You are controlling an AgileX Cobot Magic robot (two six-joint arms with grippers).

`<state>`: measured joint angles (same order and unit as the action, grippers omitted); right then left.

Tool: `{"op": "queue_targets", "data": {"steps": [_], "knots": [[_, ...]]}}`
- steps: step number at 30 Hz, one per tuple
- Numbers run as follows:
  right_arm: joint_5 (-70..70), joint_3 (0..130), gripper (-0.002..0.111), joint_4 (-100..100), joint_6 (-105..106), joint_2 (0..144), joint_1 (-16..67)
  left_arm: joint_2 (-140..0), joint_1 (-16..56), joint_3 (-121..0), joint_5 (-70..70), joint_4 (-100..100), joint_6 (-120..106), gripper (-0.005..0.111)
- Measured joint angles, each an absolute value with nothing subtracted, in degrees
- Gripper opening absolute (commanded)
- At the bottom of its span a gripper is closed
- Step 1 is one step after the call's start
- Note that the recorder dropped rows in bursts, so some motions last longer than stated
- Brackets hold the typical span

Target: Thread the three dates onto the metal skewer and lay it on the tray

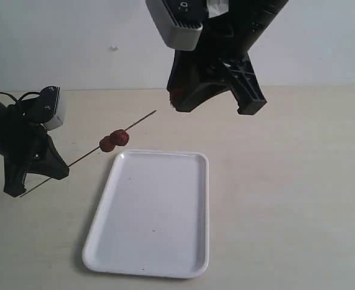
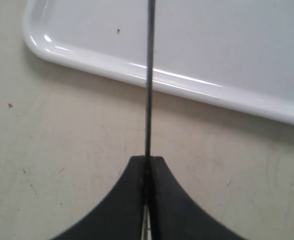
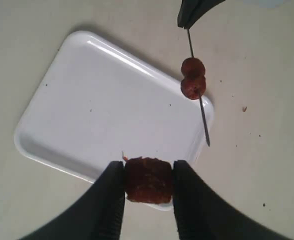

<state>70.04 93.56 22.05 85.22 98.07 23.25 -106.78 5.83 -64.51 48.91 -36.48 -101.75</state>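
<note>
Skewer (image 1: 142, 119) clamped in closed left end effector (image 2: 148, 161), two dates (image 1: 114, 140) threaded; free tip aimed toward third date (image 3: 148, 181), gripped by right end effector (image 3: 148, 167), near but apart.

The left arm sits low at the left side, wrist tilted down. Its end effector (image 2: 148, 161) is pinched fully closed on the skewer (image 2: 148, 75), fingertips pressed together. The right arm reaches in from above at the far middle, held high. Its end effector (image 3: 149, 175) clamps a date (image 3: 148, 186) between two fingers set partly apart.
</note>
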Motion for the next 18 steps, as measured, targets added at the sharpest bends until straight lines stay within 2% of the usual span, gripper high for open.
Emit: {"op": "queue_targets", "data": {"steps": [18], "knots": [[70.04, 93.56, 0.032, 24.07, 79.7, 98.26, 23.25, -106.78, 5.83, -64.51, 48.91, -38.49, -101.75, 0.0]]}}
